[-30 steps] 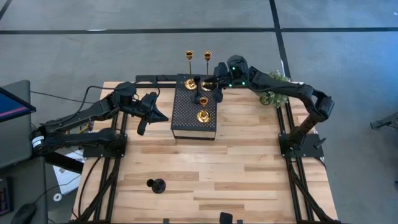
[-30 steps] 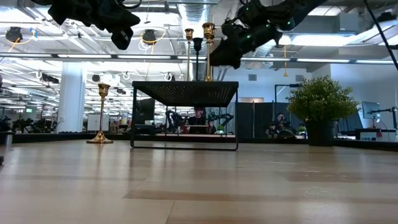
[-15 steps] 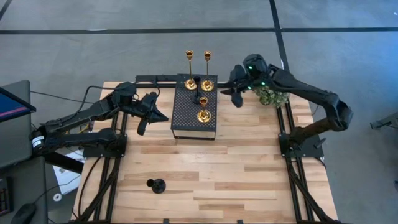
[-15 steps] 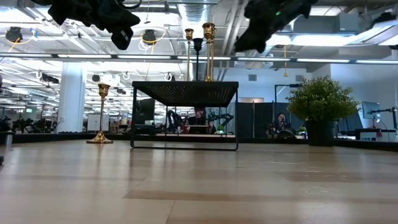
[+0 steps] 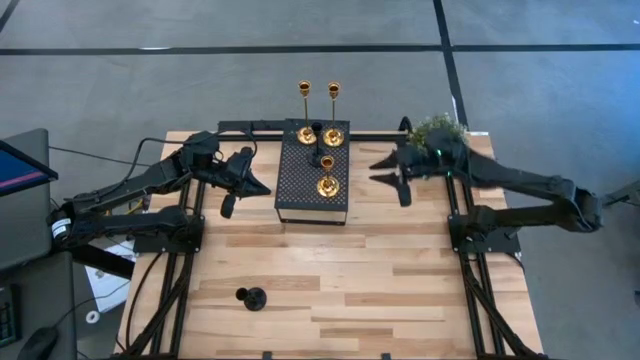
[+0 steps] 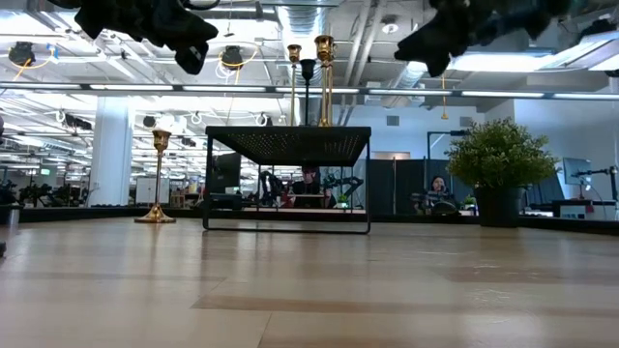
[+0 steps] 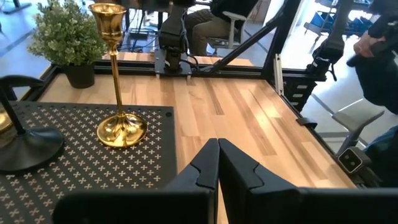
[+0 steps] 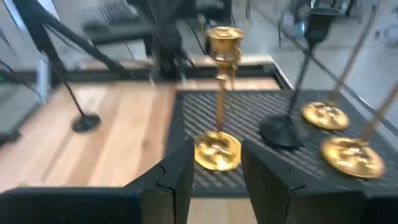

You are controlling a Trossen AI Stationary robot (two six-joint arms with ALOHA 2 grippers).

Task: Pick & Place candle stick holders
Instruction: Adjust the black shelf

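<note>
Three gold candle stick holders (image 5: 326, 185) (image 5: 304, 132) (image 5: 333, 135) and a black one (image 5: 316, 130) stand on their round bases on the black perforated platform (image 5: 300, 195). Another gold holder (image 6: 155, 179) stands on the table left of the platform; my left arm hides it in the high view. A second black holder (image 5: 251, 297) stands near the table's front left. My left gripper (image 5: 260, 187) is shut and empty, raised left of the platform. My right gripper (image 5: 386, 172) is open and empty, raised right of the platform, and faces the holders (image 8: 217, 149).
A small green plant (image 5: 438, 130) in a dark pot stands at the far right corner, just behind my right arm. The black frame rails (image 5: 460, 200) run along the table's sides. Bare wood (image 5: 350, 270) lies between the platform and the near edge.
My right gripper has drawn back from the holders at the platform's far end, toward the table's right edge and a little nearer, holding nothing. The holders on the platform stand as before.
</note>
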